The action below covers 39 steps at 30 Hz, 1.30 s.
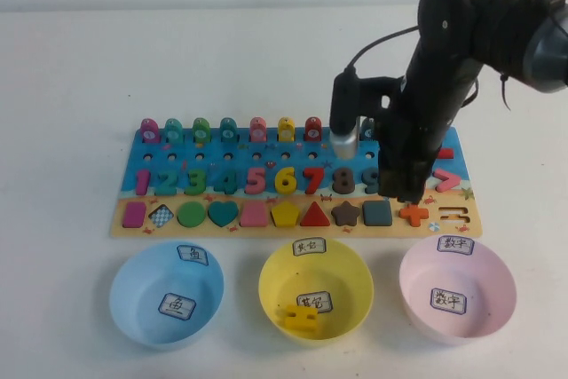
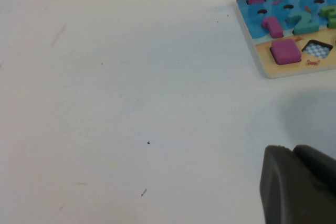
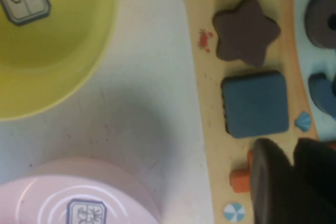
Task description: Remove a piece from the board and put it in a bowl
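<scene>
On the board [image 1: 302, 185]: slate-blue square piece [image 1: 377, 212], seated.
Right claw [image 1: 406, 191]: at the piece's 2 o'clock, state unclear.
Left claw [image 2: 299, 184]: over tabletop [image 2: 131, 103], state unclear.
Yellow bowl [image 1: 316, 288]: at the piece's 7 o'clock.

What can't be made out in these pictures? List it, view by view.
Left wrist view: the left hand is cut off by the edge, over the table beside the board.
High view: the right arm hides most of the board's numbers after 8; the left hand is out of frame.
Right wrist view: the right hand, beside the slate-blue piece, covers most of the orange plus.
</scene>
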{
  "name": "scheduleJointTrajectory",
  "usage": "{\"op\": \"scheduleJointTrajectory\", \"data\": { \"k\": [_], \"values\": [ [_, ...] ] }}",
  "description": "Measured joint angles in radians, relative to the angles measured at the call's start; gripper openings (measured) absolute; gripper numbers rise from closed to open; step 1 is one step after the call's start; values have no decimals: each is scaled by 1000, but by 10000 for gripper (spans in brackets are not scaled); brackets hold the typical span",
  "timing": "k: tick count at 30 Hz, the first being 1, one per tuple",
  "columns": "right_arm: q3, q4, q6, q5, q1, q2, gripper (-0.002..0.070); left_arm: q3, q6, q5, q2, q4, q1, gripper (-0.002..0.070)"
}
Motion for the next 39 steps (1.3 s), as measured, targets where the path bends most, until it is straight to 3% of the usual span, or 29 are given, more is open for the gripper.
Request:
{"op": "scheduleJointTrajectory", "data": {
  "k": [6,9,26,39],
  "values": [
    [0,22,-122,0,8,32,321,0,0,0,0,0,0,-5],
    [2,12,-144,-2,12,51,359,0,0,0,0,0,0,-5],
    [2,-33,-152,-80,26,127,345,0,0,0,0,0,0,-5],
    [2,-33,-152,-101,26,136,288,0,0,0,0,0,0,-5]
  ]
}}
